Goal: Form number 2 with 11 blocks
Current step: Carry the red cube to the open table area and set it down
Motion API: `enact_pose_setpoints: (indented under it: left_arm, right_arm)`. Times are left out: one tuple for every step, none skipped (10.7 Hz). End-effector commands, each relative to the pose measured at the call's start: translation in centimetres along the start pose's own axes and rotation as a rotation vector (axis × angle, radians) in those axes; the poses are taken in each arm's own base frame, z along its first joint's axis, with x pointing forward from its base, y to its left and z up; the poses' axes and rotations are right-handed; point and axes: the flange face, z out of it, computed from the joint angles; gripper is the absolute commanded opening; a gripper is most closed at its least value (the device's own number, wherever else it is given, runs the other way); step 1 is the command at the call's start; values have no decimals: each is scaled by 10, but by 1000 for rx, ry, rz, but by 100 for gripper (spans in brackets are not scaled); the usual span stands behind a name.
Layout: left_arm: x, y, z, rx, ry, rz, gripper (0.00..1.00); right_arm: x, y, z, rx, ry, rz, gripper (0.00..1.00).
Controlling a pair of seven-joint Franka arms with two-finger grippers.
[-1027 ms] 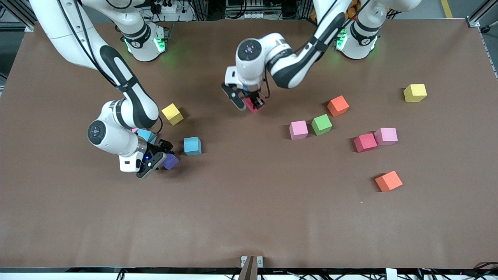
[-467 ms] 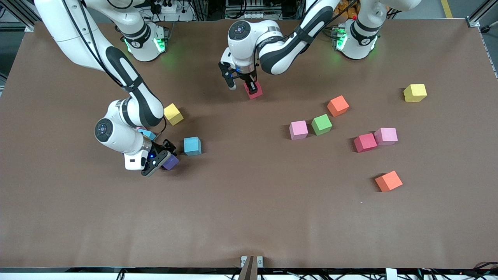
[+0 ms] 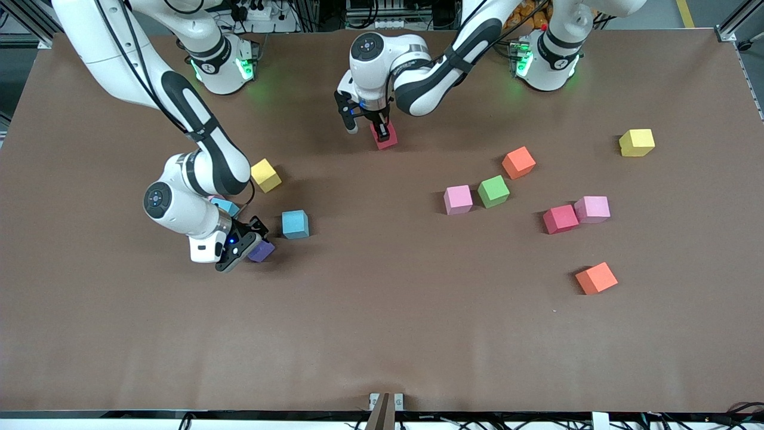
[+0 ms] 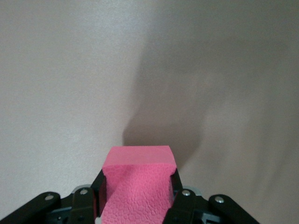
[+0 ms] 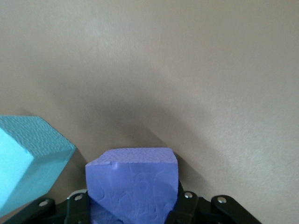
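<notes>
My left gripper (image 3: 376, 128) is shut on a red block (image 3: 385, 137), low over the table near the robots' bases; the left wrist view shows the block (image 4: 138, 161) between the fingers. My right gripper (image 3: 246, 243) is shut on a purple block (image 3: 261, 251), which also shows in the right wrist view (image 5: 133, 177), beside a blue block (image 3: 295, 224). A yellow block (image 3: 265, 175) and a second blue block (image 3: 225, 206) lie by the right arm. No number 2 shows; the blocks lie scattered.
Toward the left arm's end lie a pink block (image 3: 458, 199), a green block (image 3: 493, 191), an orange block (image 3: 518, 162), a red block (image 3: 560, 219), a pink block (image 3: 591, 209), an orange block (image 3: 595, 278) and a yellow block (image 3: 636, 143).
My left gripper has carried the red block toward the robots' bases and turned. My right gripper has closed on the purple block.
</notes>
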Motion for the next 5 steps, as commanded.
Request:
enact_pose_setpoints:
  left_arm:
    - [-1,8,1,5,31,57,40]
    - [0,11,2,3,35,63,40]
    - [-1,11,3,11,34,83,40]
    - [-1,12,5,17,32,122,40]
    - [-1,18,4,14,33,157,40]
  right_arm:
    - [18,4,-34,46,-8,6,30]
    - [19,9,-41,46,-7,12,30]
    - [22,9,-49,44,-3,30,30]
    - [24,7,-54,46,-9,59,30]
    - [25,4,-56,50,-15,83,30]
